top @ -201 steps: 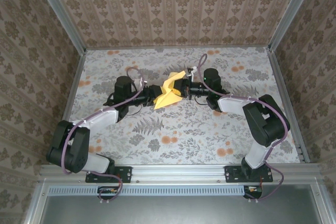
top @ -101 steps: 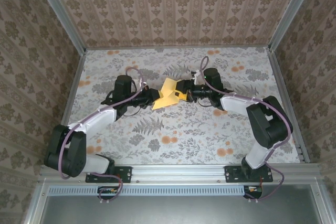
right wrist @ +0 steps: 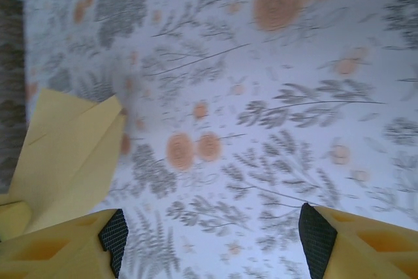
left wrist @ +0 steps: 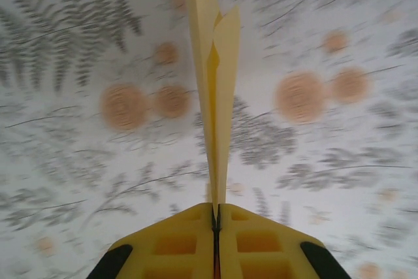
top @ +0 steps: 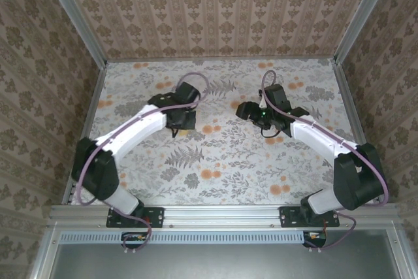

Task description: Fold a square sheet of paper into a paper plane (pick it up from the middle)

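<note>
Currently at left claw (left wrist: pixel 215 212): pinched shut on the paper plane (left wrist: pixel 214 83), yellow fingers (left wrist: pixel 170 246) pressed together with just the paper's edge between them. Seen edge-on from the left wrist: slim pale-yellow folded layers running straight out from the pinch to the top of the frame, desk (left wrist: pixel 339 161) and its flower print blurred behind. Gripped at one end of the fold, rest of the plane sticking out ahead of the fingertips, standing on edge rather than lying flat.

From the top camera: left claw (top: pixel 185 122) over the middle-left of the desk (top: pixel 215 155), arm stretched forward from its base. Right claw (top: pixel 243 110) well apart to the right, facing left toward the other one, bare flower print between the two.

At right claw (right wrist: pixel 214 230): released, fingers (right wrist: pixel 52 253) spread wide, black pads at the bottom-left and bottom-right corners, nothing but desk (right wrist: pixel 261 96) in the gap. Paper plane (right wrist: pixel 65 148) at the left edge of that wrist view, outside the gap, just past the left-hand finger; can't tell whether touching that finger. Two pointed flaps visible there, one crease running diagonally.
</note>
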Robot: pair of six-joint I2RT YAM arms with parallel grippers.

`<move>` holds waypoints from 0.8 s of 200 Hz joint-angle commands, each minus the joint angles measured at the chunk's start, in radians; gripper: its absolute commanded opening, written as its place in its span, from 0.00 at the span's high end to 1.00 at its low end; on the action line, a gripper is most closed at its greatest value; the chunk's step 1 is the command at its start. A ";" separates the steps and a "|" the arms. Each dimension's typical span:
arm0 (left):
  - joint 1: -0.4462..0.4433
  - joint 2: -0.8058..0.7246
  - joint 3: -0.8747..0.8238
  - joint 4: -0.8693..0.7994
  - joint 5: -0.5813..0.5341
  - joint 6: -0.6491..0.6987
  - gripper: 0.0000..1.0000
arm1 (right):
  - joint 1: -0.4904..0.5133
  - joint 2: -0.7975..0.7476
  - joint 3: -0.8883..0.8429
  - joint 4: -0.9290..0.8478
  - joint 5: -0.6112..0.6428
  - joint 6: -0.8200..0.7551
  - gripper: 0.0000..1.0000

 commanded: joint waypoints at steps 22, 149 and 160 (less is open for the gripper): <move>-0.110 0.199 0.127 -0.189 -0.266 -0.027 0.87 | -0.010 -0.081 -0.063 -0.093 0.208 0.008 0.26; 0.210 -0.091 -0.212 0.333 0.491 -0.110 0.13 | 0.159 0.043 -0.035 0.039 0.125 0.014 0.40; 0.256 -0.115 -0.247 0.325 0.474 -0.118 0.10 | 0.221 0.098 0.009 0.052 0.117 0.021 0.45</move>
